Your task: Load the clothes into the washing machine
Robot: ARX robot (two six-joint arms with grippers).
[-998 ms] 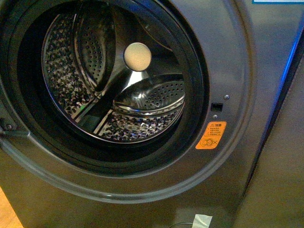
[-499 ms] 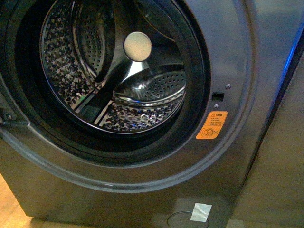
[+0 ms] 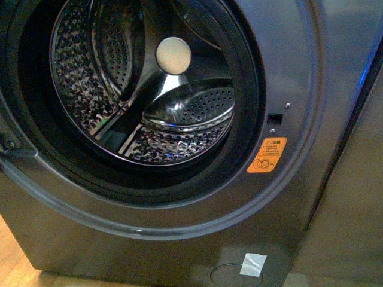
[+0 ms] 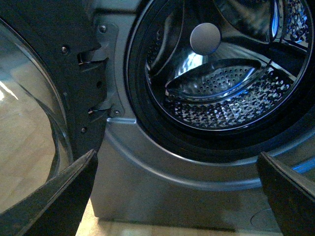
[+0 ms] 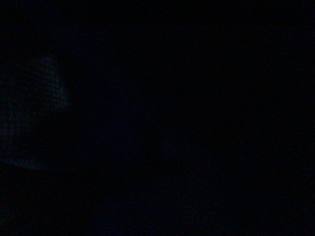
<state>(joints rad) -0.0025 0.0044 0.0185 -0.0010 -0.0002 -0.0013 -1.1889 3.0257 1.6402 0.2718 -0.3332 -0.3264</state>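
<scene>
The grey washing machine [image 3: 299, 72] fills the front view with its round porthole open. Its perforated steel drum [image 3: 179, 119] holds nothing that I can see. An orange warning sticker [image 3: 267, 155] sits right of the porthole. The machine also shows in the left wrist view [image 4: 162, 191], drum [image 4: 221, 93] empty. My left gripper [image 4: 179, 196] is open and empty, with its dark fingers [image 4: 64, 196] spread wide in front of the machine's lower panel. The clothes are out of view. The right wrist view is dark. Neither arm shows in the front view.
The open door [image 4: 34, 98] with its glass bowl and hinges stands beside the porthole in the left wrist view. A white tape piece [image 3: 252, 263] sits by a round cap at the machine's base. Wooden floor [image 3: 12, 263] lies below. A beige panel [image 3: 353, 209] stands at the right.
The front view has shifted slightly: the machine sits a little higher in frame than a second ago, showing more of its base and floor. The drum stays empty.
</scene>
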